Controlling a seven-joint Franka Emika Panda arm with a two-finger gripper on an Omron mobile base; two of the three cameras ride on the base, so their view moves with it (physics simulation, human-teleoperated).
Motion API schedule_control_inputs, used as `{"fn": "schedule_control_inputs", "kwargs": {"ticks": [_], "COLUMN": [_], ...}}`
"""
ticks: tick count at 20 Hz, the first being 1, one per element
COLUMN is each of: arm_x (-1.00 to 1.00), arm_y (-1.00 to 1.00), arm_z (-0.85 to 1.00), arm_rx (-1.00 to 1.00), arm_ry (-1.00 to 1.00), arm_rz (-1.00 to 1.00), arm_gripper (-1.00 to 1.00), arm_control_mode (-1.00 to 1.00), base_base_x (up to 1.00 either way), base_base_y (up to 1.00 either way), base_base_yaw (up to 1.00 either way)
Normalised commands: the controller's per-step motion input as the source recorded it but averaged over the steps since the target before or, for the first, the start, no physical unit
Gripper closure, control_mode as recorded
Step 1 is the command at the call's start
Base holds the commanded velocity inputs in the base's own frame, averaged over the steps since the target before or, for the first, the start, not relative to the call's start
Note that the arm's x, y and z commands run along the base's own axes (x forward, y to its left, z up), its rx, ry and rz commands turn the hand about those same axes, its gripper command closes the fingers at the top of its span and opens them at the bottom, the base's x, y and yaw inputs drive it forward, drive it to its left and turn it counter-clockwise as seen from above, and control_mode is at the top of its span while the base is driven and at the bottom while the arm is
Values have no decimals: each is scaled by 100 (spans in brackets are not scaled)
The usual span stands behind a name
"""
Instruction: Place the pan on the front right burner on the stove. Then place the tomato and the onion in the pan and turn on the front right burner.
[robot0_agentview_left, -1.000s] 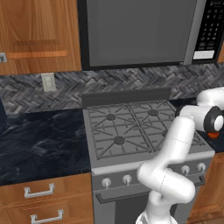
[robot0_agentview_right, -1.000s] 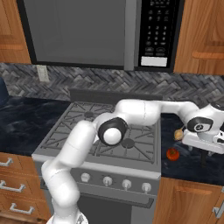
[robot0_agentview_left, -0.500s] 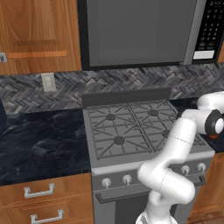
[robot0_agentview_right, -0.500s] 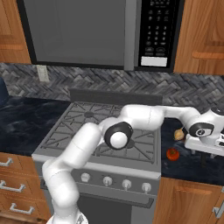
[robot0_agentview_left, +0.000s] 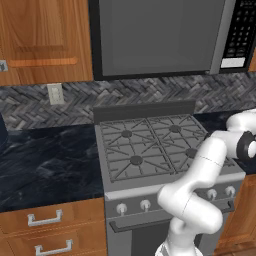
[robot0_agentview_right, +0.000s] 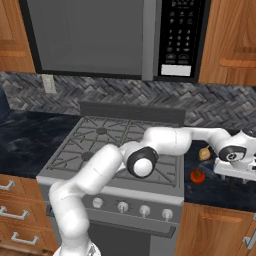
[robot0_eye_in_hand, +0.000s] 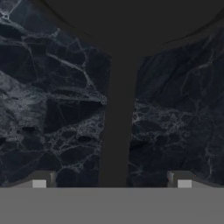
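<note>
In the hand view the pan (robot0_eye_in_hand: 131, 17) lies on the dark marble counter, its black bowl at the top edge and its long handle (robot0_eye_in_hand: 117, 127) running straight down the picture. My gripper (robot0_eye_in_hand: 113, 181) is open above the handle's end, one fingertip on each side of it and apart from it. From the right base view, my wrist (robot0_agentview_right: 234, 156) hangs over the counter right of the stove (robot0_agentview_right: 115, 150). The red tomato (robot0_agentview_right: 196, 176) and the tan onion (robot0_agentview_right: 204, 154) rest on the counter just left of the wrist. The front right burner (robot0_agentview_left: 192, 152) is bare.
A microwave (robot0_agentview_right: 120, 35) hangs above the stove, with wooden cabinets (robot0_agentview_right: 232, 40) beside it. Silver knobs (robot0_agentview_right: 145, 210) line the stove's front. My arm's elbow (robot0_agentview_right: 142, 162) stretches low across the stove's right side. Dark counter (robot0_agentview_left: 45, 155) also extends left of the stove.
The wrist has slid a little farther right and lower over the right counter. The jaws stay open, and the tomato and onion have not moved.
</note>
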Motion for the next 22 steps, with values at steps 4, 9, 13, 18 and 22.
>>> {"fn": "schedule_control_inputs", "kwargs": {"ticks": [4, 9, 13, 18, 22], "arm_x": [8, 0, 0, 0, -6], "arm_y": [-6, 0, 2, 0, 3], "arm_z": [-29, -39, -45, -29, -3], "arm_rx": [0, -1, -3, -3, -1], "arm_ry": [1, 2, 5, 2, 0], "arm_rz": [2, 2, 0, 0, 0], "arm_gripper": [-100, -100, 100, 100, 100], "arm_control_mode": [-100, -100, -100, -100, -100], "base_base_x": [0, 0, 0, 0, 0], "base_base_y": [0, 0, 0, 0, 0], "base_base_yaw": [0, 0, 0, 0, 0]}}
